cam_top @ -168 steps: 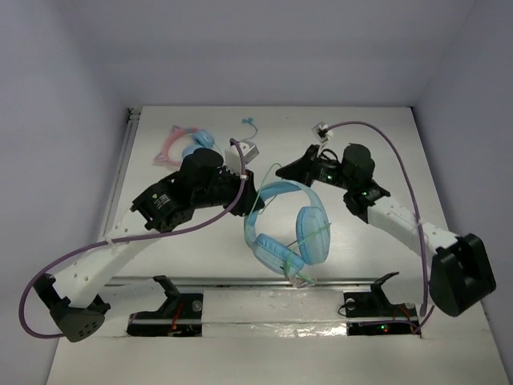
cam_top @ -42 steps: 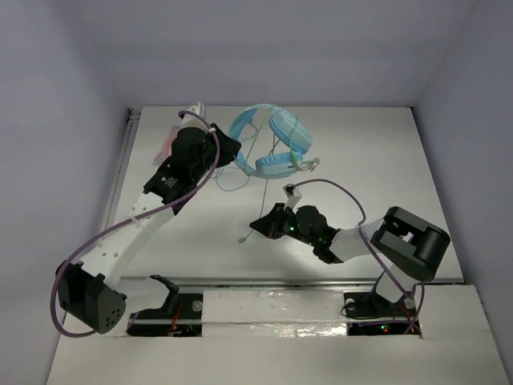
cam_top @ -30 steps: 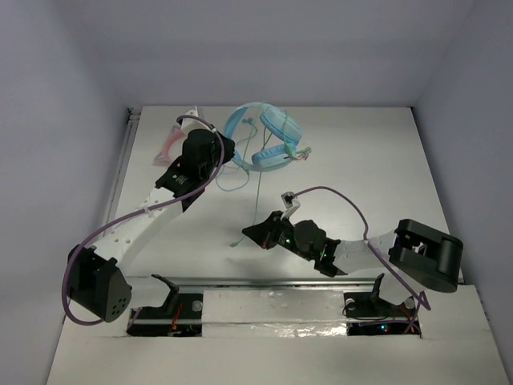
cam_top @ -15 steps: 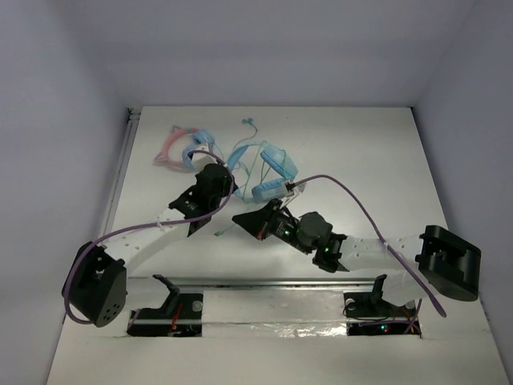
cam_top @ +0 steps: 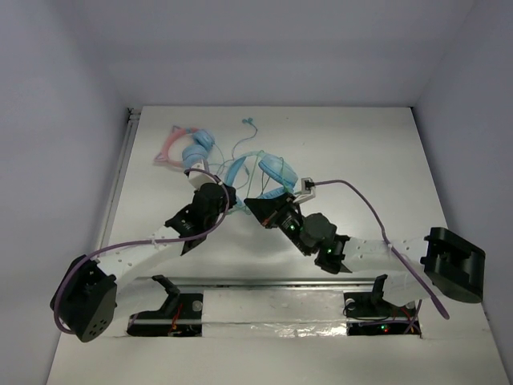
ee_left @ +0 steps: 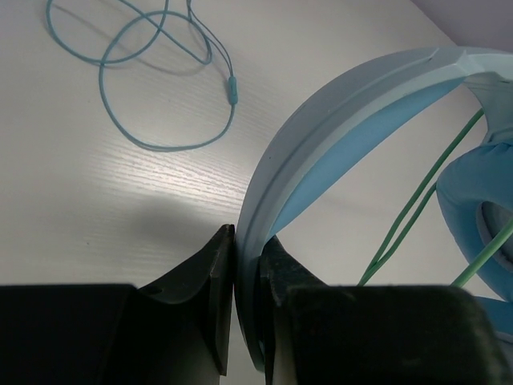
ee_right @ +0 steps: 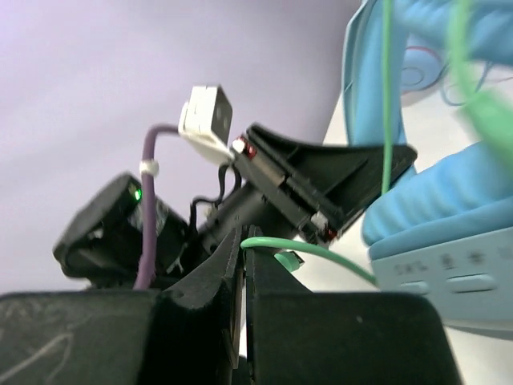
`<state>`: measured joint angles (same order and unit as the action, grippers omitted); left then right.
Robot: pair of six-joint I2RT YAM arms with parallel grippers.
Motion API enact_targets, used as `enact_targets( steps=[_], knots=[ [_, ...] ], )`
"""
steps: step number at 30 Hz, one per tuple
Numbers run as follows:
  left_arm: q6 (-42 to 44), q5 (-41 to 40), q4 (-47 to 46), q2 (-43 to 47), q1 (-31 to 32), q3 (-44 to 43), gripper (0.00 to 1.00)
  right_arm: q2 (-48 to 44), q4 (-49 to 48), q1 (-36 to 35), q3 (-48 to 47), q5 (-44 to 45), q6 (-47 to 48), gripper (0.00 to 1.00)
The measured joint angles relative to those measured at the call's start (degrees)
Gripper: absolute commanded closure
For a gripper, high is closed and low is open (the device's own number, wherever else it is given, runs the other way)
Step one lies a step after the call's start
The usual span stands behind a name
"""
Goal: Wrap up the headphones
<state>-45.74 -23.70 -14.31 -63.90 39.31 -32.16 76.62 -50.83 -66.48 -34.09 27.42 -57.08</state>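
Note:
The light-blue headphones sit mid-table, cups to the right. My left gripper is shut on the headband, which is pinched between its fingers. The green cable runs beside the padded cup. Right next to it, my right gripper is shut on the green cable, which bends out over one fingertip toward the cup. The left gripper's body fills the middle of the right wrist view.
Pink cat-ear headphones lie at the back left. The thin teal earbuds lie behind the headphones, their cable looping on the table. A white wall closes the back.
The left gripper has carried the headphones from the back of the table down toward the middle. The right gripper has swung up and in with the cable, ending beside the left gripper.

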Motion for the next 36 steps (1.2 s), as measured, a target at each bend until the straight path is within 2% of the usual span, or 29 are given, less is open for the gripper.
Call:
enact_targets(
  steps=[12, 24, 36],
  knots=[
    [-4.4, 5.4, -6.9, 0.0, 0.0, 5.0, 1.00, -1.2, -3.0, -0.4, 3.5, 11.5, -7.2, 1.00],
    [-5.7, 7.2, -9.4, -1.6, 0.1, 5.2, 1.00, -2.0, -4.3, -0.7, 5.2, 16.4, -11.6, 1.00],
    [-5.6, -0.9, -2.9, -4.2, 3.5, 2.0, 1.00, 0.6, -1.5, 0.6, 4.0, 20.4, -18.5, 1.00]
  ],
)
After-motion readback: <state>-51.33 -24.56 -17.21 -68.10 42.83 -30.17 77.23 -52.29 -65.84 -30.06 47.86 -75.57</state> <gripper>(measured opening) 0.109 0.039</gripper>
